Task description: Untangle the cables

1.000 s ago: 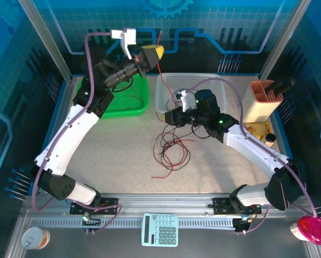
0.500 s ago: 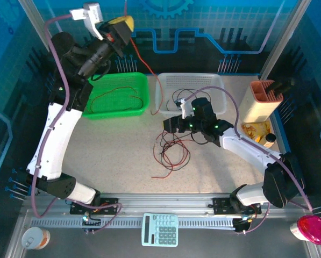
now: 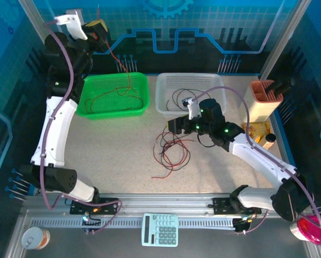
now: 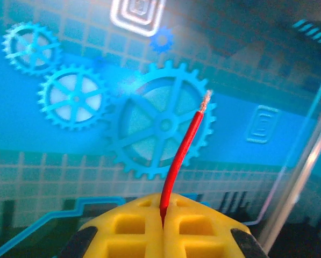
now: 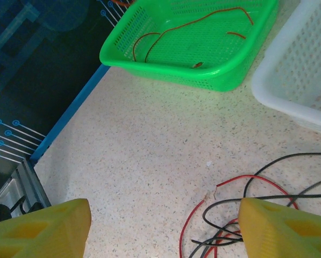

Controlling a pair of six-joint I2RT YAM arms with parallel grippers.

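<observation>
Much bare table (image 3: 112,156) lies left of the cables (image 3: 172,149).

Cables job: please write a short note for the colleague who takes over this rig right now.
Left claw: shut on one red cable, raised high behind the green basket; the cable runs down toward it.
Right claw: open, holding nothing, raised well above the tangle on the table.
Done: sorted red cables lie in the green basket, black cables in the white basket.
Left: drop the held cable, then separate the red and black tangle.
</observation>
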